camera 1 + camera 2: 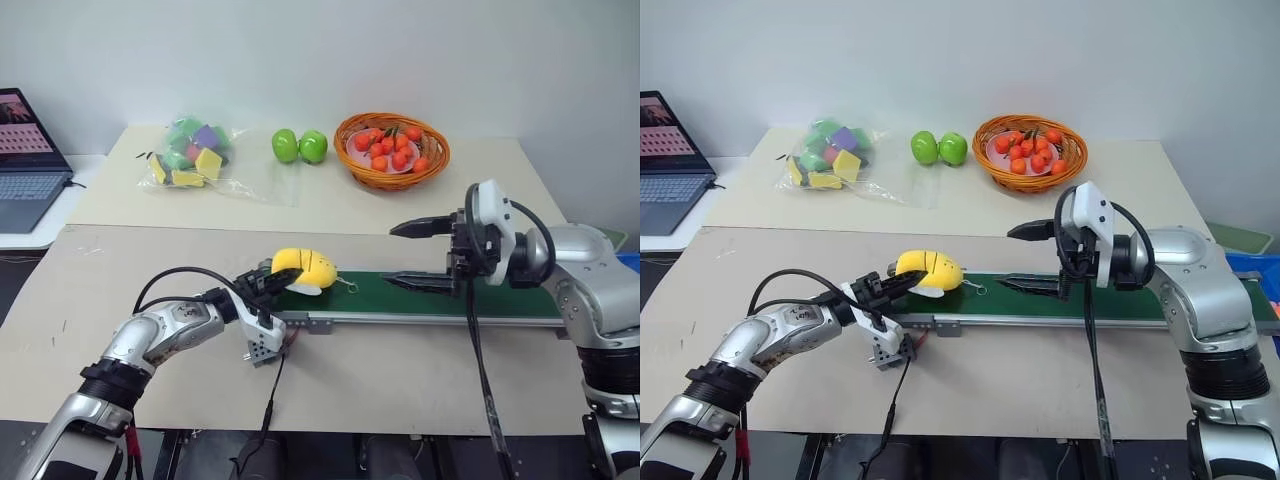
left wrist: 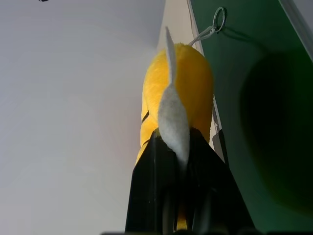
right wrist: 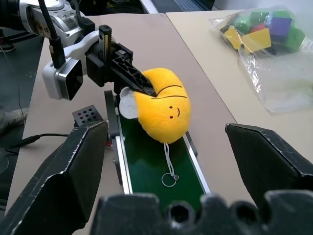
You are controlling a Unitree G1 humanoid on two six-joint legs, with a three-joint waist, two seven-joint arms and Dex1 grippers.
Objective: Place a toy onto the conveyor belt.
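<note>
The toy is a yellow plush bee with a small drawn face, a white flap and a metal ring on a cord. It sits over the left end of the conveyor belt, a dark green strip in a grey frame. Whether it rests on the belt or hangs just above it, I cannot tell. My left gripper is shut on the toy's near end at the white flap. My right gripper hangs open over the middle of the belt, pointing left at the toy, with nothing between its fingers.
Behind the belt on the far table stand a wicker basket of small orange fruit, two green apples and a bag of coloured blocks. A laptop sits far left. The grey control box and its cable lie below the belt's left end.
</note>
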